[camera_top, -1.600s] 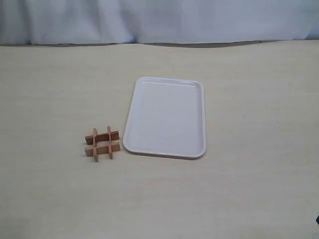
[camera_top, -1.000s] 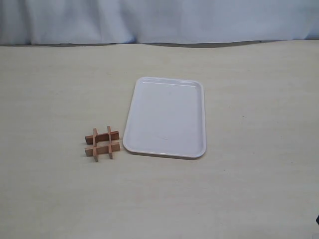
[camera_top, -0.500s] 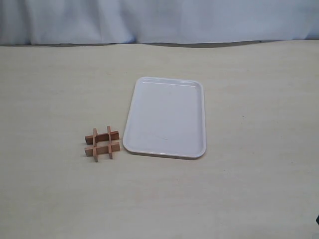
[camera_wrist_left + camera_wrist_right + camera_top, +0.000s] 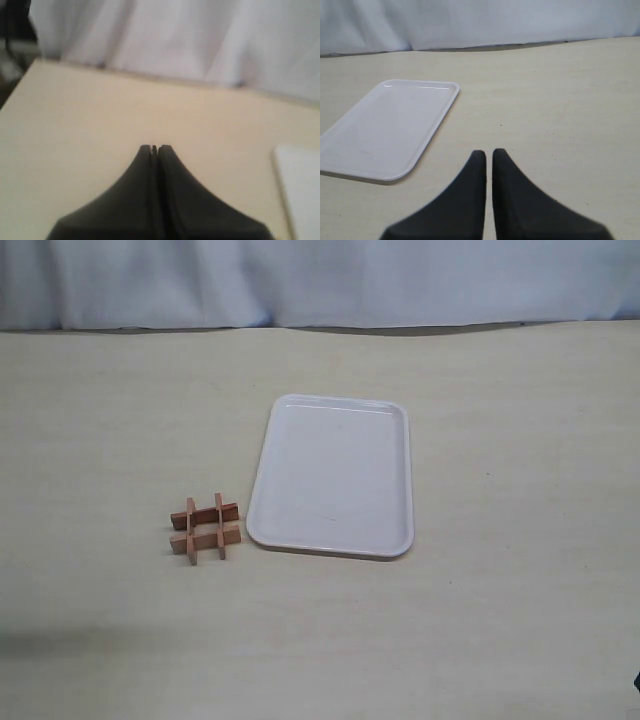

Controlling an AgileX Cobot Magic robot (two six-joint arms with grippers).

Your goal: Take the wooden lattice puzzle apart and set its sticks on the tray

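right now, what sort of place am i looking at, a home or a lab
Most likely a robot test bench, not a home: a bare pale table backed by a white cloth drape, with only a white tray and a small wooden lattice puzzle laid out.

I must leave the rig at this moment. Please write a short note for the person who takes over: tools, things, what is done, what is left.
Left tool: shut, empty.
Right tool: shut to a thin slit, empty.
Neither shows in the exterior view.
Wooden lattice puzzle: assembled, on the table, close beside the tray at its near left corner.
Tray: nothing on it.
Done: nothing.
Left: pull apart all four sticks and place them on the tray.
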